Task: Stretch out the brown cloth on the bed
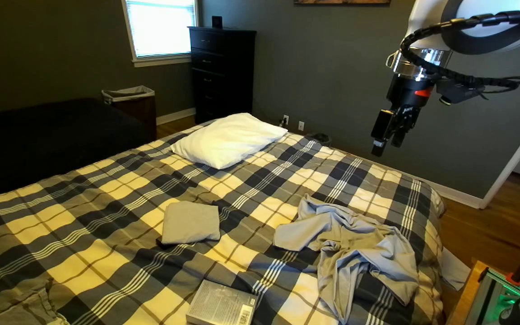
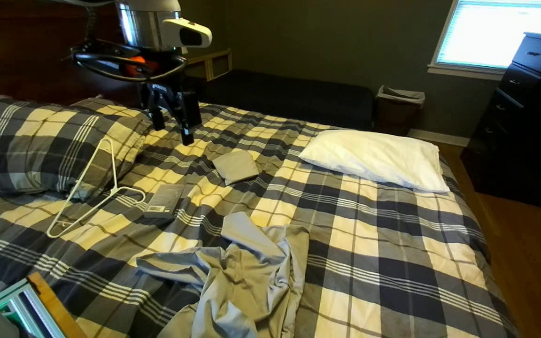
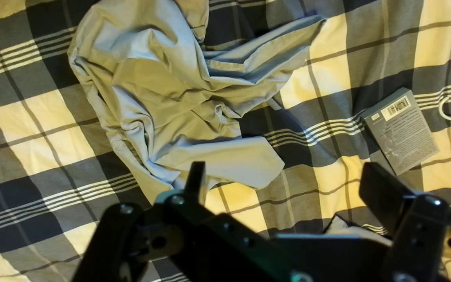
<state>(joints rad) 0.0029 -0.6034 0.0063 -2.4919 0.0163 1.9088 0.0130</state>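
Note:
The brown cloth [image 1: 368,253] lies crumpled on the plaid bed [image 1: 129,185], with folds bunched in its middle and flaps sticking out. In an exterior view the same cloth [image 2: 247,281] reaches the bottom edge of the picture. My gripper [image 1: 388,143] hangs in the air, well above the bed [image 2: 369,263]. From the wrist, the gripper [image 3: 283,170] has its fingers wide apart with nothing between them. Beyond the left fingertip a pale flap of the brown cloth [image 3: 159,86] spreads out, apart from the gripper.
A small folded tan cloth [image 1: 191,223], a grey box [image 3: 403,135] and a white hanger [image 2: 114,190] lie on the bed. A white pillow [image 2: 374,157] sits toward one end, plaid pillows [image 2: 35,145] at the opposite one. A green-lit metal frame [image 2: 31,305] stands beside the bed.

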